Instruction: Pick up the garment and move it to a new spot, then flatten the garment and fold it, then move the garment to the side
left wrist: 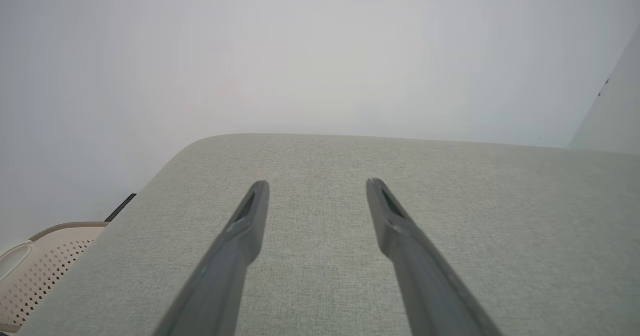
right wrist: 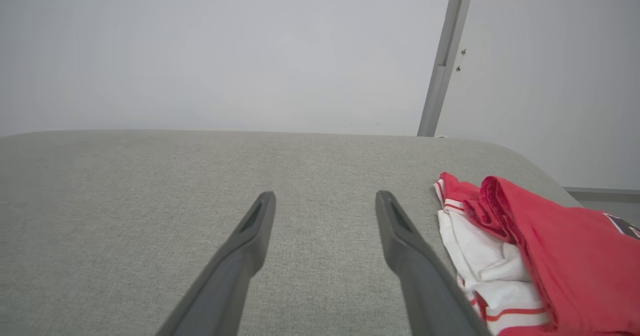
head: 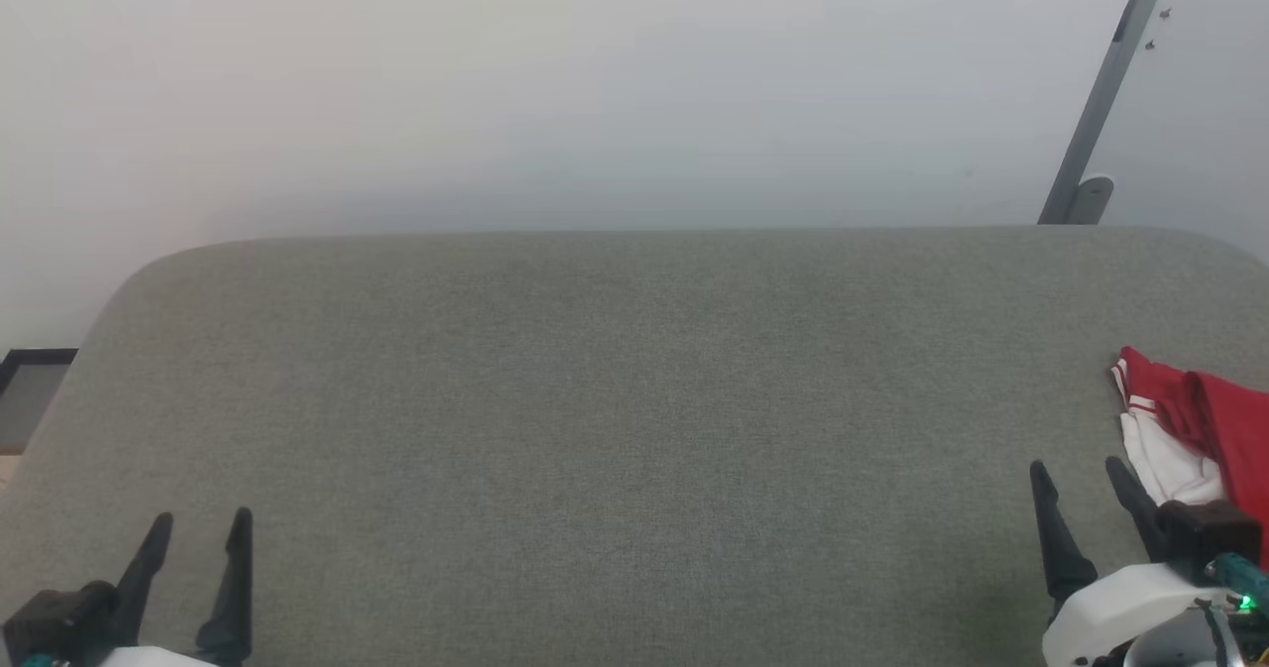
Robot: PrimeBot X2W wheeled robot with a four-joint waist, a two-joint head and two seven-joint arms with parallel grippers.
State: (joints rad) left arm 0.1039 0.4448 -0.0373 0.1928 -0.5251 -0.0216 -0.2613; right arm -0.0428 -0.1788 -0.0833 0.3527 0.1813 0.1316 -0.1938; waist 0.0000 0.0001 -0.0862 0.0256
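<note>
In the head view, the bright red jersey garment (head: 1190, 419) with white sleeves and thin striped trim lies bunched at the far right edge of the grey fabric-covered worktop (head: 634, 399). The frame cuts it off, so its full spread cannot be judged. The right pincer (head: 1077, 466) hovers just beside it with its dark fingers spread wide and nothing between them. The left pincer (head: 203, 518) sits well apart at the lower left, equally wide and empty. In the left wrist view, the left pincer (left wrist: 316, 183) points across bare grey cloth, and a beige perforated basket (left wrist: 45, 261) is partly visible beyond the worktop's corner. In the right wrist view, the garment (right wrist: 550, 256) lies to the right of the right pincer (right wrist: 325, 194), close by its right finger. A raised red fold lies over the crumpled white sleeve cloth. The garment looks light, limp and prone to sagging or slipping from a shallow pinch. That raised red ridge, or the striped hem near the finger, seems the likeliest place to take hold. The chest lettering is mostly out of frame, the collar and second sleeve cannot be picked out, and how many layers are stacked is unclear.
</note>
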